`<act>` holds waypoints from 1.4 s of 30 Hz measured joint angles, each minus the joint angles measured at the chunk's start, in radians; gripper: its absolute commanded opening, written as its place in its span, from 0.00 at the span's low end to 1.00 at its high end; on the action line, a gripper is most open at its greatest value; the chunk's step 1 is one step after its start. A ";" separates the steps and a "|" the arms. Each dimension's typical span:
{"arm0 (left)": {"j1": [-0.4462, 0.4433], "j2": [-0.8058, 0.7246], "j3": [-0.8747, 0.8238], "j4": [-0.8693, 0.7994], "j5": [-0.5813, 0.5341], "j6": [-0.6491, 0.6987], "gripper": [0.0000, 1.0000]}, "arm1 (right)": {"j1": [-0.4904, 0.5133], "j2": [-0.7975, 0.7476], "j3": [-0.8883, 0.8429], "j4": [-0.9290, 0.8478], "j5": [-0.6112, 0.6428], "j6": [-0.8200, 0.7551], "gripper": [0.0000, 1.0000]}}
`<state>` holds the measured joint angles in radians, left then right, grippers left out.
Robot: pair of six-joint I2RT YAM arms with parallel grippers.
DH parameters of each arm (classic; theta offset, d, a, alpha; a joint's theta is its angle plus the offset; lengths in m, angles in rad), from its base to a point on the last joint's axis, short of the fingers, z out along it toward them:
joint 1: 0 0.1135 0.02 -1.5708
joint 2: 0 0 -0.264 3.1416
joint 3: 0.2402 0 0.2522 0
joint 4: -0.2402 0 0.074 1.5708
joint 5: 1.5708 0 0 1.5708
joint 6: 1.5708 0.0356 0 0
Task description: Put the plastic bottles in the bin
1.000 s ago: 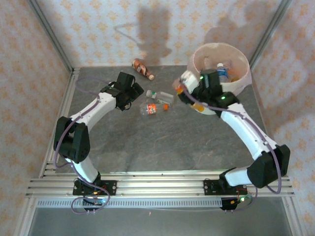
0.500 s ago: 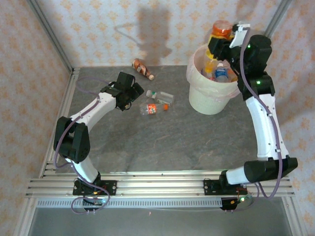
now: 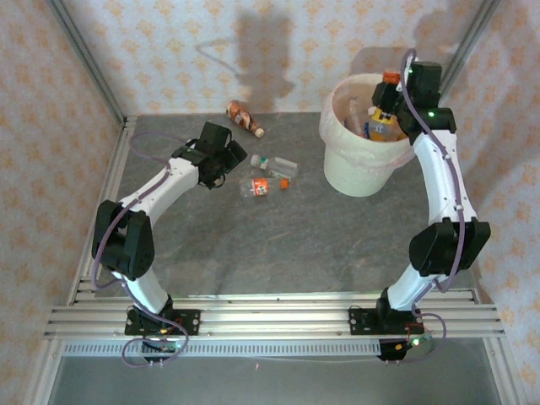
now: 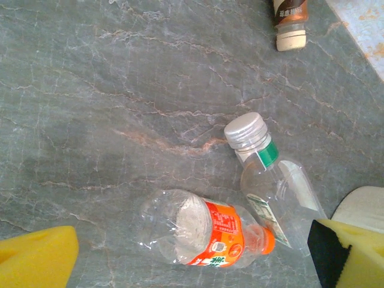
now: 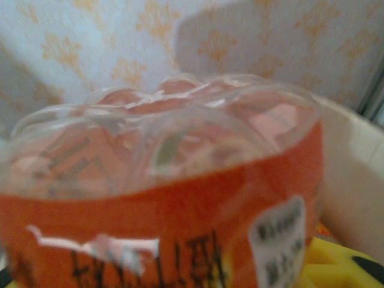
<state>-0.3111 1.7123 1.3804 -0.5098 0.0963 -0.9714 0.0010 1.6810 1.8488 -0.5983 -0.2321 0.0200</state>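
Note:
My right gripper is shut on an orange-labelled bottle, held over the far right part of the cream-white bin. In the right wrist view one yellow finger shows beside the bottle. Three bottles lie on the table. A brown one is at the back. A clear green-labelled one is in the middle. A clear orange-labelled one is nearest. My left gripper hangs open just left of these two, holding nothing.
The grey stone table is bounded by patterned walls and an aluminium frame rail on the left. The bin stands at the back right, next to the right wall.
The right arm carried its bottle from the bin's near left side up over the rim, then lowered it over the bin's far right part. The left arm has not moved.

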 measured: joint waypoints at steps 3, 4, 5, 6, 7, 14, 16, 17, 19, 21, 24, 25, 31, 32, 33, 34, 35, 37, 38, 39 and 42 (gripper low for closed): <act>0.000 0.004 0.002 0.000 0.000 0.000 1.00 | 0.003 0.015 0.000 -0.039 0.002 -0.018 0.77; 0.000 0.006 0.004 0.000 0.000 0.000 1.00 | 0.002 0.021 0.000 -0.053 0.002 -0.025 0.79; 0.000 0.008 0.005 0.000 0.000 0.000 1.00 | 0.002 0.027 0.001 -0.063 0.001 -0.029 0.81; 0.000 0.010 0.006 0.000 0.000 0.000 1.00 | 0.002 0.034 0.002 -0.073 0.001 -0.034 0.82; 0.000 0.011 0.006 0.000 0.000 0.000 1.00 | 0.002 0.043 0.006 -0.085 0.001 -0.038 0.83; 0.000 0.011 0.006 0.000 0.000 0.000 1.00 | -0.002 0.068 0.126 -0.130 -0.004 -0.016 0.93; 0.000 0.011 0.006 0.000 0.000 0.000 1.00 | -0.008 0.069 0.181 -0.133 -0.010 -0.002 0.93; 0.000 0.011 0.006 0.000 0.000 0.000 1.00 | -0.011 0.072 0.212 -0.136 -0.011 0.007 0.92; 0.000 0.011 0.006 0.000 0.000 0.000 1.00 | -0.019 0.082 0.266 -0.142 -0.011 0.024 0.88; 0.000 0.011 0.006 0.000 0.000 0.000 1.00 | -0.024 0.103 0.314 -0.155 -0.014 0.034 0.78; 0.000 0.011 0.006 0.000 0.000 0.000 1.00 | -0.027 0.151 0.349 -0.182 -0.041 0.048 0.68; 0.000 0.011 0.006 0.000 0.000 0.000 1.00 | -0.028 0.168 0.349 -0.194 -0.056 0.047 0.66; 0.000 0.011 0.006 -0.001 0.000 0.000 1.00 | -0.028 0.230 0.280 -0.286 -0.177 0.018 0.65; 0.000 0.011 0.006 0.000 0.000 0.000 1.00 | -0.028 0.230 0.262 -0.301 -0.188 0.010 0.64; 0.000 0.012 0.006 0.000 0.000 0.000 1.00 | -0.028 0.230 0.249 -0.313 -0.196 0.000 0.64; 0.000 0.013 0.006 0.000 0.000 0.000 1.00 | -0.027 0.230 0.238 -0.327 -0.202 -0.011 0.64; 0.000 0.015 0.006 0.000 0.000 0.000 1.00 | -0.026 0.230 0.230 -0.339 -0.206 -0.026 0.64; 0.000 0.022 0.006 0.000 0.000 0.000 1.00 | -0.022 0.230 0.224 -0.340 -0.211 -0.051 0.65; 0.000 0.026 0.006 0.000 0.000 0.000 1.00 | -0.019 0.227 0.217 -0.337 -0.210 -0.062 0.66; 0.000 0.032 0.006 0.000 0.000 0.000 1.00 | -0.019 0.224 0.210 -0.331 -0.210 -0.071 0.66; 0.000 0.044 0.006 0.000 0.005 0.001 1.00 | -0.018 0.209 0.195 -0.322 -0.209 -0.093 0.68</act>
<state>-0.3111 1.7561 1.3869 -0.5102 0.1009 -0.9707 -0.0174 1.8904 2.0434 -0.9207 -0.4412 -0.0734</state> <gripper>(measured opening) 0.999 0.669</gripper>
